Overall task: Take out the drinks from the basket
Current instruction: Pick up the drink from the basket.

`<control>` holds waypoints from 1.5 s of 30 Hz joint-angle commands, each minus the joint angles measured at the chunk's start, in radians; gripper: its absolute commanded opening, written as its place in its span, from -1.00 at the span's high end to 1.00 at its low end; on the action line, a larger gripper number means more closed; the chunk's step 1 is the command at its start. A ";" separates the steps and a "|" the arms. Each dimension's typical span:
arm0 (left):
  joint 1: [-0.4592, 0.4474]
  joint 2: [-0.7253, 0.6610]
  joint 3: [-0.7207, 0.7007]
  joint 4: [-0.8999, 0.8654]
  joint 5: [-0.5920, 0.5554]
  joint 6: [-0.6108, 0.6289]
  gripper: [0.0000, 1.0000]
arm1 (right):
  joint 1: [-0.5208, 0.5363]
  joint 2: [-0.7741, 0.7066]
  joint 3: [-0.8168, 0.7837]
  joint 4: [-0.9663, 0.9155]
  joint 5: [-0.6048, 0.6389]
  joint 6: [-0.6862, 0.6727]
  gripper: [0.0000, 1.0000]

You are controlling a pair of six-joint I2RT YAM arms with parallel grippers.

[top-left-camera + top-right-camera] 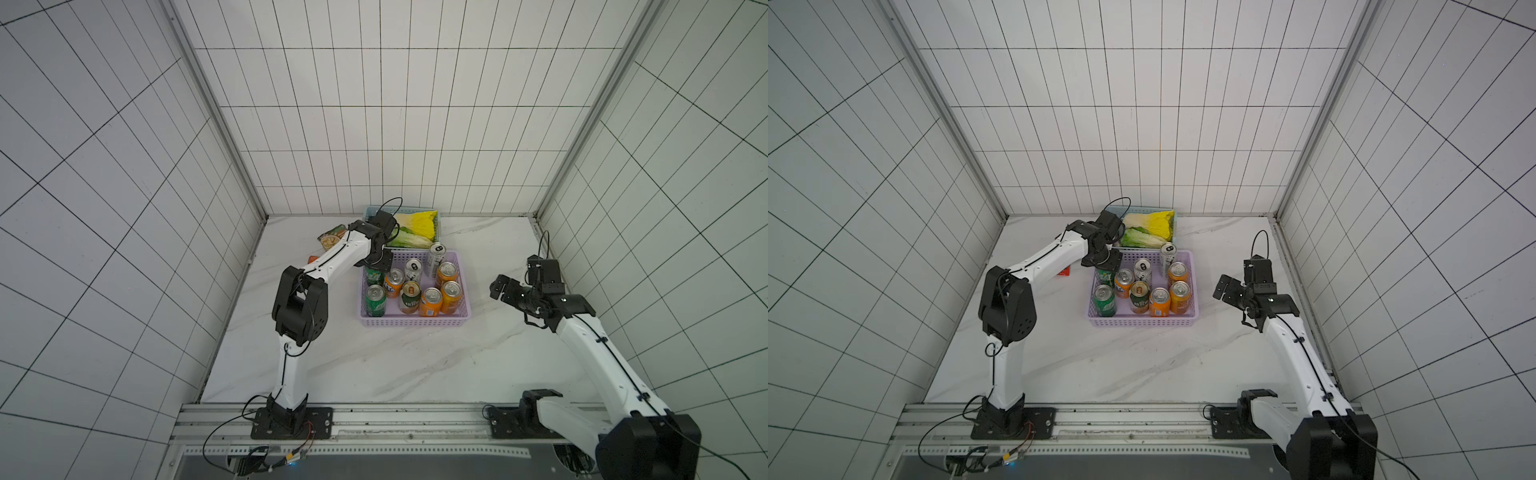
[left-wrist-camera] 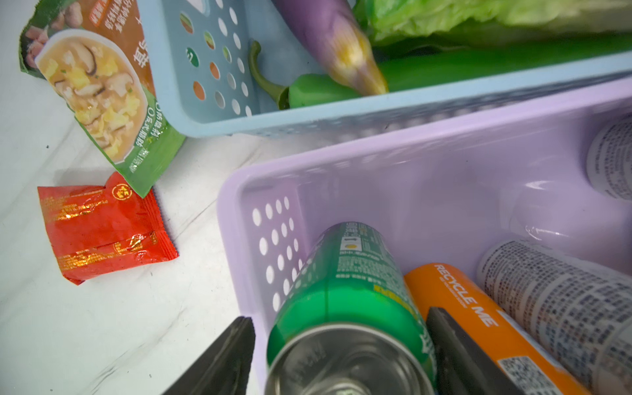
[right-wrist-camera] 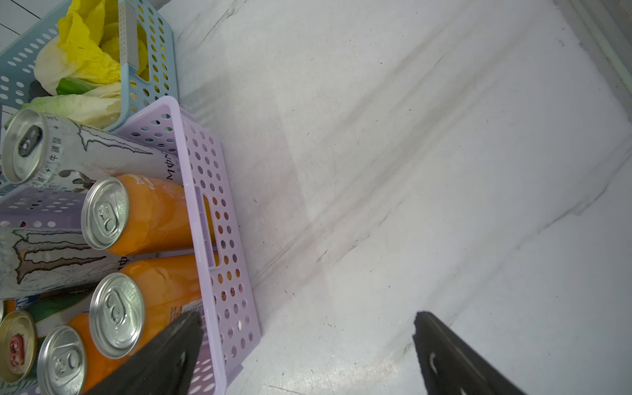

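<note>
The lilac basket (image 1: pixel 415 322) (image 1: pixel 1142 321) stands mid-table and holds several upright drinks: orange cans (image 1: pixel 431 301), a green can (image 1: pixel 376 300), a dark green can (image 1: pixel 410 296) and slim silver-white cans (image 1: pixel 435 258). My left gripper (image 1: pixel 376 264) (image 2: pixel 340 314) hangs over the basket's far left corner. It is open and straddles another green can (image 2: pixel 349 284). One finger lies against that can; a thin gap shows at the other, by the basket wall (image 2: pixel 260 239). My right gripper (image 1: pixel 500 289) (image 3: pixel 306 314) hovers wide open and empty, just right of the basket (image 3: pixel 219 239).
A light blue basket (image 1: pixel 366 212) of vegetables sits right behind the lilac one. A soup packet (image 2: pixel 102 85) and a red packet (image 2: pixel 102 229) lie on the table left of the baskets. Tiled walls close the table's left, right and back.
</note>
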 commanded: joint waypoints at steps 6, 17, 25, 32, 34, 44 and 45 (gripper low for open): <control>-0.012 0.079 0.043 -0.052 0.020 0.022 -0.52 | -0.011 0.004 -0.028 0.018 -0.007 0.013 -0.99; -0.029 0.102 0.067 -0.046 0.033 0.024 -0.31 | -0.011 0.006 -0.030 0.024 -0.011 0.017 -1.00; -0.031 0.039 0.068 -0.039 0.018 0.028 -0.20 | -0.010 0.009 -0.021 0.024 -0.012 0.018 -1.00; -0.031 -0.011 0.082 -0.038 0.015 0.032 -0.12 | -0.012 0.007 0.001 0.017 0.012 -0.005 -1.00; -0.031 -0.029 0.085 -0.038 0.012 0.031 -0.11 | -0.012 0.009 0.013 0.011 0.020 -0.015 -1.00; -0.031 -0.099 0.096 -0.053 0.019 0.039 -0.07 | -0.020 -0.005 0.029 -0.006 0.036 -0.025 -1.00; -0.030 -0.107 0.097 -0.057 0.019 0.039 -0.07 | -0.019 -0.006 0.030 -0.009 0.037 -0.025 -1.00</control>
